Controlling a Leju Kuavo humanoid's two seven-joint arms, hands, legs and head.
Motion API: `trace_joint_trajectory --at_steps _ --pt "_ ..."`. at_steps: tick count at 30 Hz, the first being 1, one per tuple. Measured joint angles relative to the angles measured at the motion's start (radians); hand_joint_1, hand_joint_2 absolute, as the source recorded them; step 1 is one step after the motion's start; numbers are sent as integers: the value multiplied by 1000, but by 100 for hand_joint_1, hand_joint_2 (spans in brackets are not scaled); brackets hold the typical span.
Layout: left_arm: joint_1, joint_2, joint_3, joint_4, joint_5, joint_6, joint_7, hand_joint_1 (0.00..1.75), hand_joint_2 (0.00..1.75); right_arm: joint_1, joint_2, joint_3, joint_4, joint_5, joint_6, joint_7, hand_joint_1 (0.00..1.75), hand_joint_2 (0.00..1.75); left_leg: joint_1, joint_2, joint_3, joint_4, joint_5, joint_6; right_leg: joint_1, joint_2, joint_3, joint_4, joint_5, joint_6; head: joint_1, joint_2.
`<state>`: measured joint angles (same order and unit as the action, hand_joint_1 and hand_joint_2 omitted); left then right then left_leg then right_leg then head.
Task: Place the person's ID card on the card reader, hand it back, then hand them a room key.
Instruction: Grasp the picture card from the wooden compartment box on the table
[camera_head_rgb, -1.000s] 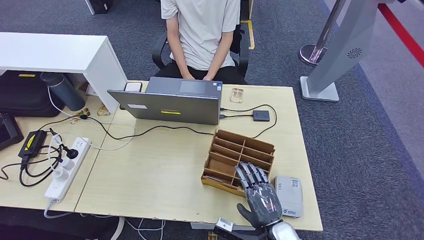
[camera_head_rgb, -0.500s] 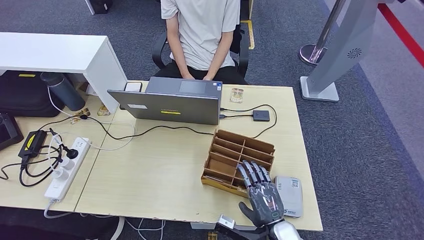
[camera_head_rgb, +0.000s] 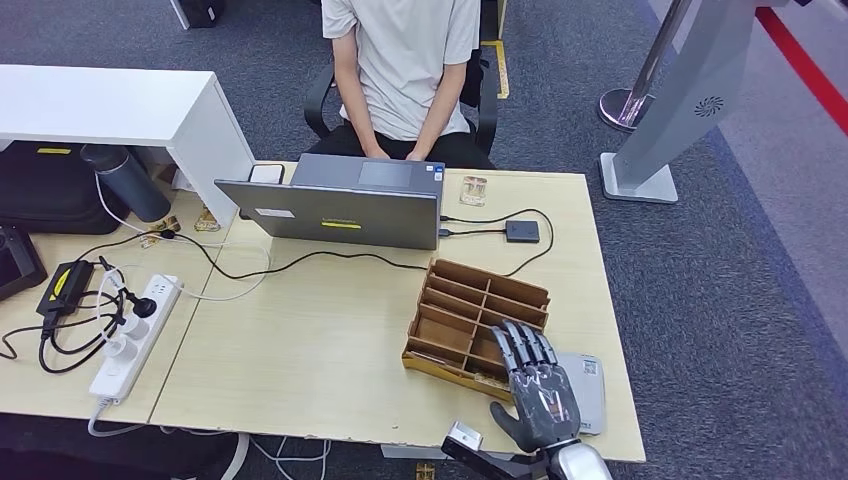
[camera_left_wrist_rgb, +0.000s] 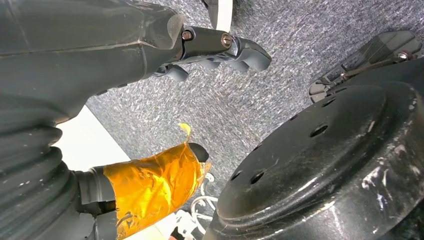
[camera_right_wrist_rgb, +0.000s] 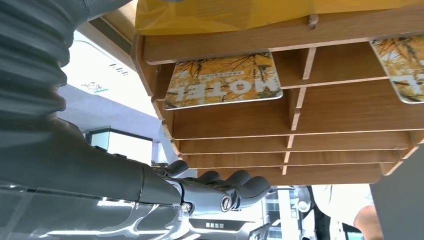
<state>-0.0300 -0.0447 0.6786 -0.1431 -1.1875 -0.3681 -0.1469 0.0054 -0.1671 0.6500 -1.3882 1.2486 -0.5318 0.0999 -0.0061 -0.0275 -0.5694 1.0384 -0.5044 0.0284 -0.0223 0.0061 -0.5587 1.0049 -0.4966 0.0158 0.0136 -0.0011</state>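
Observation:
My right hand (camera_head_rgb: 538, 388) hovers flat with fingers stretched out and nothing in it, over the near right corner of the wooden card rack (camera_head_rgb: 470, 310) and the left edge of a grey-white flat device (camera_head_rgb: 590, 385). In the right wrist view its dark fingers (camera_right_wrist_rgb: 220, 187) reach along the rack (camera_right_wrist_rgb: 300, 135), where two hotel key cards (camera_right_wrist_rgb: 222, 82) with yellow foliage print lie in compartments. A small amber-printed card (camera_head_rgb: 473, 190) lies at the table's far edge in front of the seated person (camera_head_rgb: 405, 70). My left hand (camera_left_wrist_rgb: 125, 50) hangs over grey carpet, fingers apart and holding nothing.
A grey laptop (camera_head_rgb: 340, 210) stands mid-table, cabled to a small black box (camera_head_rgb: 522, 231). A power strip (camera_head_rgb: 135, 335) and tangled cables lie at the left. A white shelf (camera_head_rgb: 110, 105) and a dark flask (camera_head_rgb: 125, 180) stand at the far left.
My right hand has drifted to the right and slightly farther from the table's front edge, now covering part of the grey-white device. The person and the cards have not moved.

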Motion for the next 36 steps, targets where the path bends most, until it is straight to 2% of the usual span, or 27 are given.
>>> trace_joint_trajectory --at_steps 23,27,36 --pt "0 2 0 0 -6 0 -2 0 175 3 0 -4 -2 1 1 -2 0 175 0 0 0 0 0 0 0 0 0 0 0 0 0 0" --pt "0 2 0 0 -7 0 -2 0 175 3 0 -3 -2 -6 1 -9 175 175 0 0 0 0 0 0 0 0 0 0 0 0 0 0" --pt "0 2 0 0 -9 0 -3 0 175 4 0 -1 -8 -37 3 -35 175 175 0 0 0 0 0 0 0 0 0 0 0 0 0 0"
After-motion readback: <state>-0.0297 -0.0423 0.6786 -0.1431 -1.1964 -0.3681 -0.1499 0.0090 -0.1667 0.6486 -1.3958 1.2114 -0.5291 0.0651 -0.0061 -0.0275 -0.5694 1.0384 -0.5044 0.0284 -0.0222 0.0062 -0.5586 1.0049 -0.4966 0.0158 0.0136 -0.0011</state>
